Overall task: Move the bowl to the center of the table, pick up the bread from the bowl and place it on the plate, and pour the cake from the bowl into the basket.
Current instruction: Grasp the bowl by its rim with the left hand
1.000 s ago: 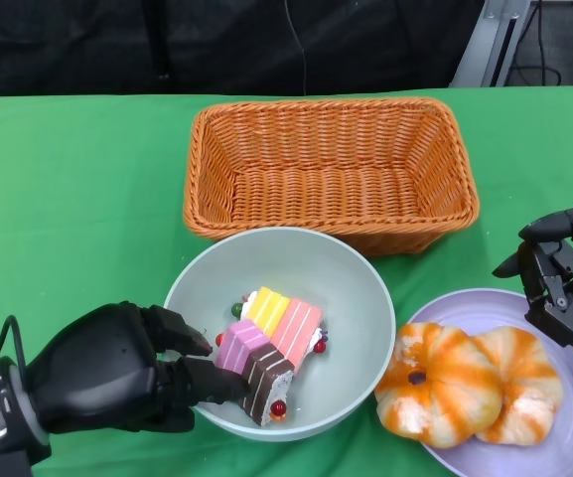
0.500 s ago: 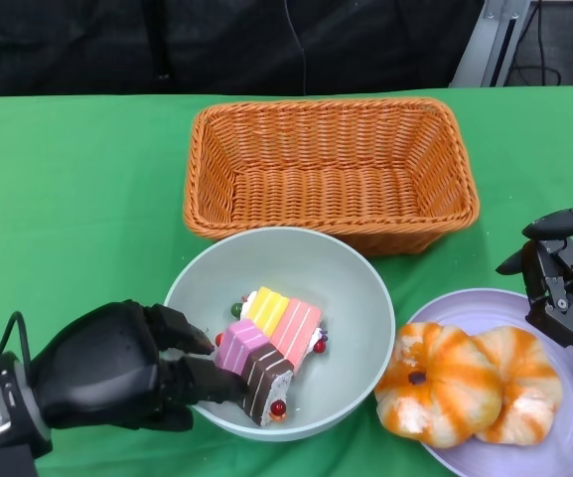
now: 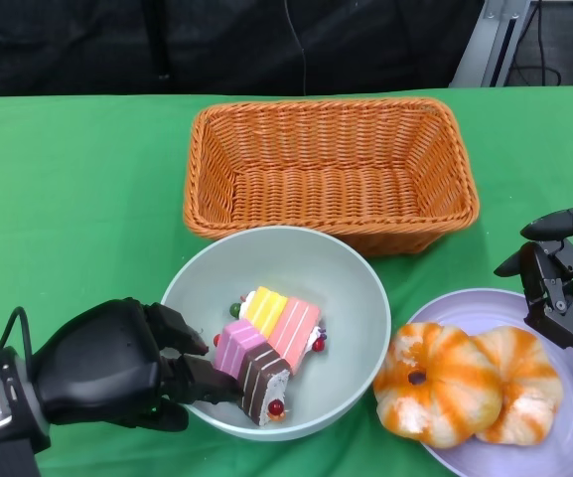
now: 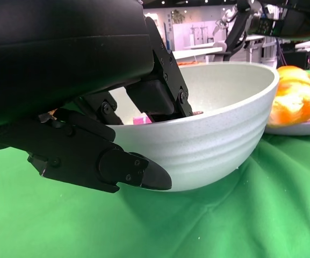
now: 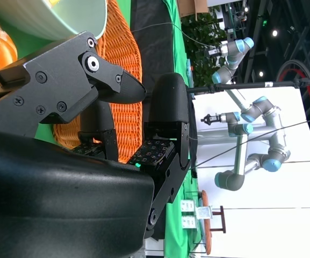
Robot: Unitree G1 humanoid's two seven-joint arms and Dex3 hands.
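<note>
Fingers of left hand (image 3: pixel 107 373) straddle pale green ceramic bowl (image 3: pixel 351 288) rim near table's front edge; thin grip may slip when tipping layered cake (image 3: pixel 266 348) into orange wicker basket (image 3: pixel 331 164).

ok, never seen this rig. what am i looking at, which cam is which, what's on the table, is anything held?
It is a humanoid robot with two black many-fingered hands, working at a table under a green cloth.

The wide picture comes from a camera on its head, looking down. The other two come from cameras at its wrists, behind each hand, so they appear turned.

On the cloth: a wicker basket, a pale green bowl with a striped cake in it, and a purple plate carrying the orange bread.

The left hand is open around the bowl's near rim, fingers inside and outside the wall. The right hand hovers beside the plate, mostly closed, holding nothing.
</note>
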